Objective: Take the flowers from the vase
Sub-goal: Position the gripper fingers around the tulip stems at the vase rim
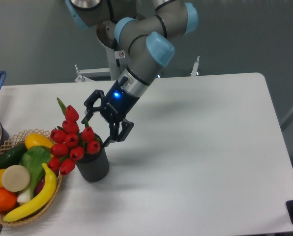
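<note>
Flowers (72, 142): red tulip buds bunched in the dark ribbed vase (93, 164), leaning left toward the basket (31, 216) of fruit and vegetables, near the left side of the table (205, 157). Not yet gripped. Tool (103, 125) just above and right of the bunch, fingers spread apart, empty, tilted down toward the buds. Step in hand, by the look of it: the approach, before any grasp. Next move likely needs a short descent leftward to bracket the bunch low near the stems, then closing gently and lifting straight up, clear of the vase rim and without nudging the basket.
</note>
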